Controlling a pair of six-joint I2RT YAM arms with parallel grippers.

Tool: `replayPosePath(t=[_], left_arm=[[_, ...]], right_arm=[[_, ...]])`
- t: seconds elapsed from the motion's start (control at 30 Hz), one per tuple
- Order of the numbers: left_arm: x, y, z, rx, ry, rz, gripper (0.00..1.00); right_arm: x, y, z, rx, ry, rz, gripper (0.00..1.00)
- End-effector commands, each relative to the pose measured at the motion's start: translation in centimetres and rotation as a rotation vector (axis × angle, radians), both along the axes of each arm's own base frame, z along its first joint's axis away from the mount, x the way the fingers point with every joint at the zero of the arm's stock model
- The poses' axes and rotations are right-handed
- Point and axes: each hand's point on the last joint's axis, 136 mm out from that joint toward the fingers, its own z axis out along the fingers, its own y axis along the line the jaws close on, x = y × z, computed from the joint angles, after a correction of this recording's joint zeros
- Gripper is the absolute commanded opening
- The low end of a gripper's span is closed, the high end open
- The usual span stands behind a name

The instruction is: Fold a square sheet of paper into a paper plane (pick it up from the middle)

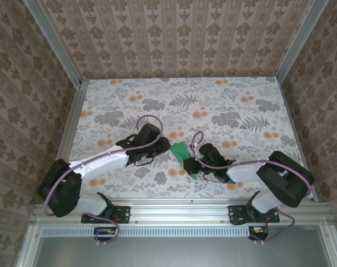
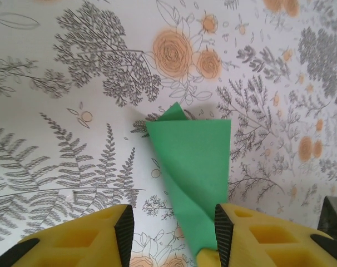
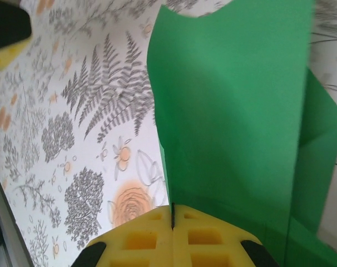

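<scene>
At the near edge of the bench [image 1: 241,105], the two arm bases are seen bolted side by side to an aluminium rail [image 1: 174,208]. Both arms are reached inward, so that their ends meet over the front half of the floral surface. Just beyond the bases, the right gripper [image 1: 192,166] is pointed leftward. On its wrist camera the yellow fingers [image 3: 213,239] are shown pressed together. The green sheet of paper [image 3: 229,111] is pinched in the seam between them and rises from it as a broad creased panel, with a second layer visible behind its right edge.

The left gripper [image 1: 165,147] is placed just beside the same sheet from the other side. On its wrist camera the jaws are held apart. The sheet is seen between the two yellow pads [image 2: 85,236], passing behind the pad on the right of that view and well clear of the other, so nothing is clamped there.

From above, the sheet is seen as a small folded shape between the two grippers, with a lower corner showing beneath the right one. Whether it touches the bench cannot be told. Farther back, the bench is patterned with grey ferns and orange flowers. It is bounded by metal posts and by walls papered in a brown damask [image 1: 174,39].
</scene>
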Motion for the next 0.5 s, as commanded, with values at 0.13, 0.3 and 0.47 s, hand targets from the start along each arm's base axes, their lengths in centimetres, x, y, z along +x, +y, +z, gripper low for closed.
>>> replayPosePath(t=[0.13,0.3,0.47], left_arm=[[0.4,-5.1,1.0,-0.018,-0.024,-0.154,0.44],[0.9,-6.1,0.3,-0.008,-0.009,-0.160,0.49],[1.6,-8.1,-0.5,-0.060,0.035,-0.180,0.50]], right_arm=[[1.7,-1.2,2.9,0.242,-0.006,-0.112,0.00],[2.2,-2.3,2.9,0.265,0.023,-0.141,0.00],[2.5,-3.2,2.4,0.279,0.050,-0.167,0.00]])
